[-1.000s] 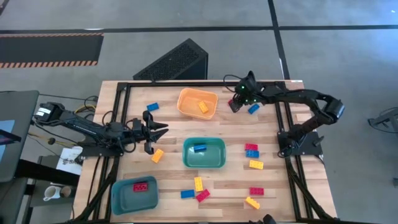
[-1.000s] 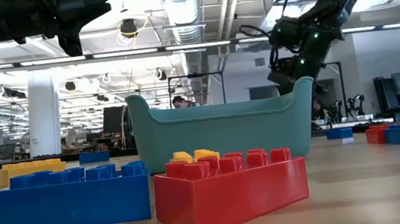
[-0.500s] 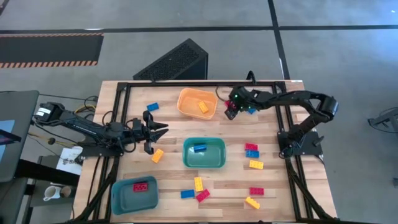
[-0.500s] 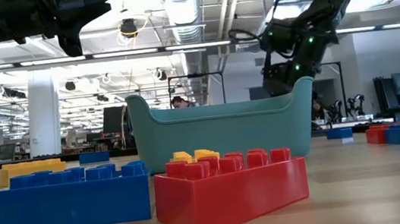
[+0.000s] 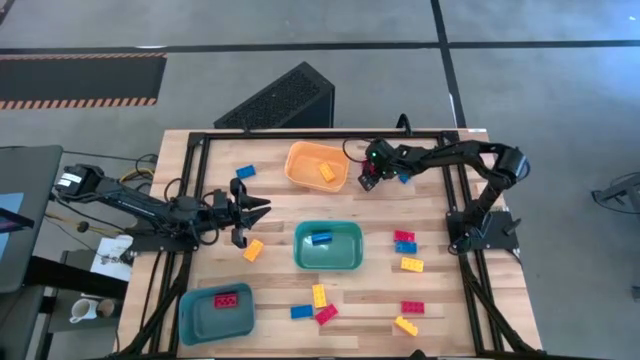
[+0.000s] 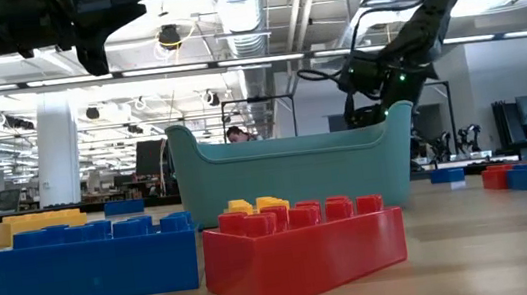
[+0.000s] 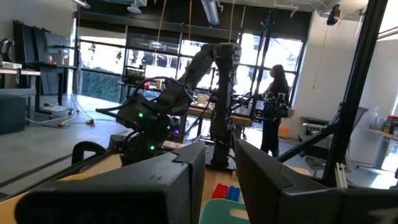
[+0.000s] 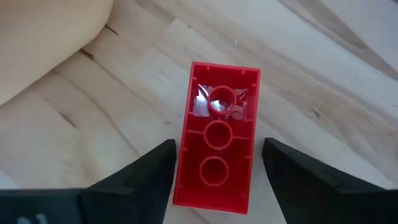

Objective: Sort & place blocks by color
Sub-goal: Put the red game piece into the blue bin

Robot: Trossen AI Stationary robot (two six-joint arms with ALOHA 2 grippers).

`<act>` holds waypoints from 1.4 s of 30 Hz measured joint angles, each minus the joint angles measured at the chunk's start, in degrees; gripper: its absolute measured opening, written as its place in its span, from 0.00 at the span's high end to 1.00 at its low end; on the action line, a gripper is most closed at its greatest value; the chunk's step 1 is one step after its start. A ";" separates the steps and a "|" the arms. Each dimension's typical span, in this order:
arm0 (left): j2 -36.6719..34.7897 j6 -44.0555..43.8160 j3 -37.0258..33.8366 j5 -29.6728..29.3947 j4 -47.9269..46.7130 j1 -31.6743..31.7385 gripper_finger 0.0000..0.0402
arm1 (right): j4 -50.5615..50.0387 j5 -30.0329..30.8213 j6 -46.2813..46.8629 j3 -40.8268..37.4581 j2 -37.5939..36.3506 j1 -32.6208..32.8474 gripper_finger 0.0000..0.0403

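A red block [image 8: 217, 158] lies studs-down on the wooden table, just right of the orange bin [image 5: 318, 165], with a blue block [image 5: 404, 177] beside it. My right gripper [image 8: 217, 168] [image 5: 368, 181] is low over the red block, open, one finger on each long side; I cannot tell whether they touch it. My left gripper [image 5: 255, 211] [image 7: 219, 180] hovers left of the teal bin [image 5: 328, 246], its fingers slightly apart with nothing between them. Loose red, yellow and blue blocks lie across the table. One yellow block [image 5: 327, 172] lies in the orange bin, a blue one [image 5: 320, 238] in the teal bin and a red one [image 5: 227, 299] in the blue bin [image 5: 216, 310].
A blue block [image 5: 245, 172] and a yellow block [image 5: 253, 250] lie near my left gripper. More blocks lie right of the teal bin [image 5: 404, 240] and along the near edge [image 5: 319, 296]. A black frame rail [image 5: 455, 185] runs beside my right arm. A person [image 7: 273, 106] stands beyond the table.
My right gripper has moved down and toward the table's left edge, closing in on the orange bin's right side. In the low view it has sunk behind the teal bin's rim.
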 joint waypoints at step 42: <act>25.20 -6.84 17.42 4.38 -1.83 0.96 0.16 | 37.52 4.30 1.54 -0.31 -14.86 40.94 0.64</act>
